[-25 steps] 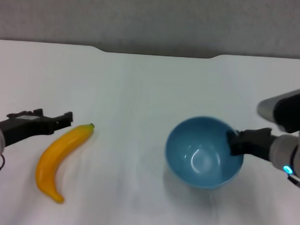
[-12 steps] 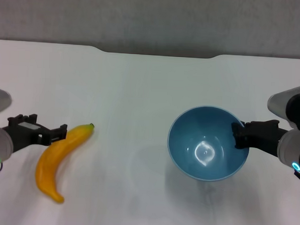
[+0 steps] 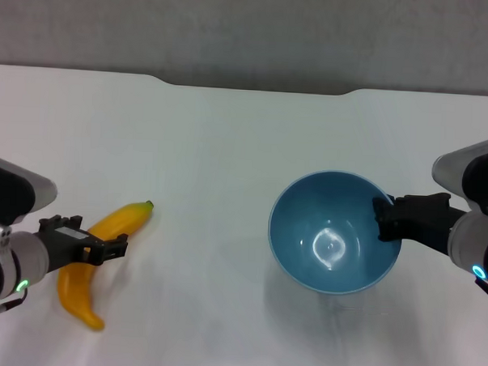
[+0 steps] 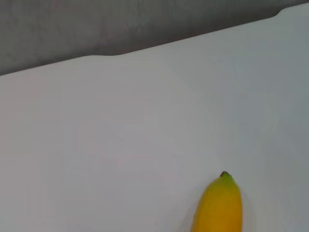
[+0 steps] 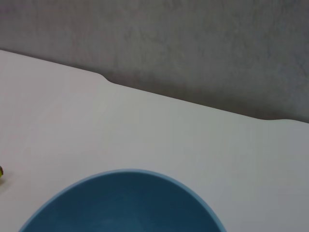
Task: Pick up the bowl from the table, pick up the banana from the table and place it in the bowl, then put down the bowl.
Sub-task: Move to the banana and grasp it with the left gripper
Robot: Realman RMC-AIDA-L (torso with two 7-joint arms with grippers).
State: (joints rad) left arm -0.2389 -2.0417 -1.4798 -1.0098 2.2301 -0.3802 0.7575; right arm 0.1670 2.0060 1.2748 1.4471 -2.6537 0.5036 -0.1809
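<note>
Clamped on the far-right rim of the bowl [image 3: 332, 234], my right gripper [image 3: 386, 219] holds it with one finger inside the wall and one outside; the shadow spread beneath suggests the bowl sits a little clear of the table [image 3: 229, 150], tilted slightly toward the middle, though I cannot be sure of the gap; it is empty, a glint on its glossy floor. Over on my left, my left gripper [image 3: 103, 247] hangs right over the middle of the banana [image 3: 103, 250], fingers parted and straddling the fruit, not closed on it so far as I can judge; the banana lies flat, well apart from the bowl, its dark stem tip pointing toward the far side and its curved tail toward me; my left wrist view shows only that stem end [image 4: 219, 205] on bare white.

For the grasp I judge the thing to do is settle the fingers down either side of the thickest part, across the curve and not along it, so the smooth skin cannot roll or squirt out; close gently, firm enough to lift, no more; meanwhile I should keep the bowl level and steady, mouth up, so the banana, longer than the bowl is wide, can rest across it without tipping it from my pinch.
</note>
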